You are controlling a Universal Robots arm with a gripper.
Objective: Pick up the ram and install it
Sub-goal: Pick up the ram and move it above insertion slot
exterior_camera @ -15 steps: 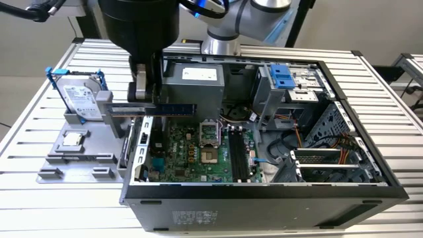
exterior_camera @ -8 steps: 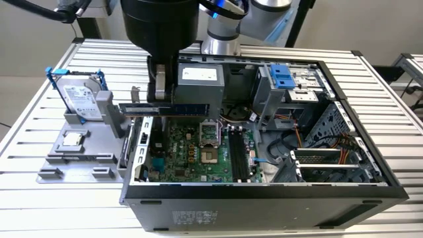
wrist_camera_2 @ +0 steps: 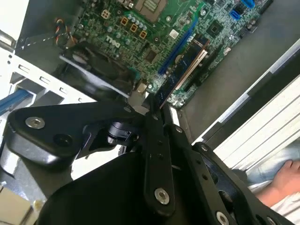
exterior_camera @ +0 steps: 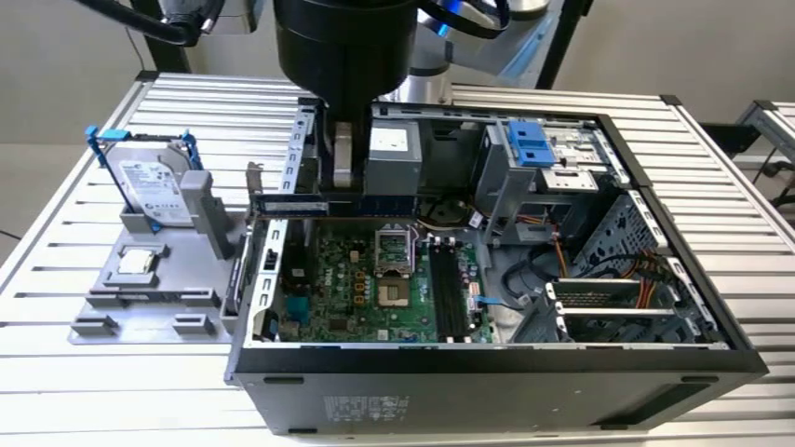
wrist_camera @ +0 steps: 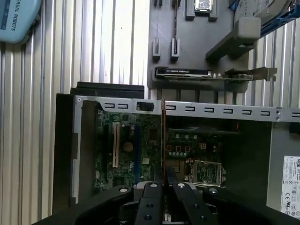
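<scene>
The ram [exterior_camera: 311, 204] is a thin dark blue stick with gold contacts, and my gripper [exterior_camera: 343, 177] is shut on it. It hangs level above the green motherboard [exterior_camera: 360, 289], near the open case's wall on the exterior view's left. In the second wrist view the ram [wrist_camera_2: 185, 68] sticks out past the black fingers [wrist_camera_2: 151, 123] over the board. The first wrist view shows the ram [wrist_camera: 163, 136] edge-on above my gripper [wrist_camera: 163, 183]. The black memory slots [exterior_camera: 448, 291] lie lower on the board, toward the exterior view's right of the stick.
A grey fixture [exterior_camera: 118, 307] beside the case carries a hard drive in a blue frame [exterior_camera: 152, 184] and an expansion card [wrist_camera: 197, 73]. The case walls [exterior_camera: 497, 358], a drive cage [exterior_camera: 546, 154] and cables [exterior_camera: 584, 256] crowd the inside. A person's hand [wrist_camera_2: 287, 176] rests outside the case.
</scene>
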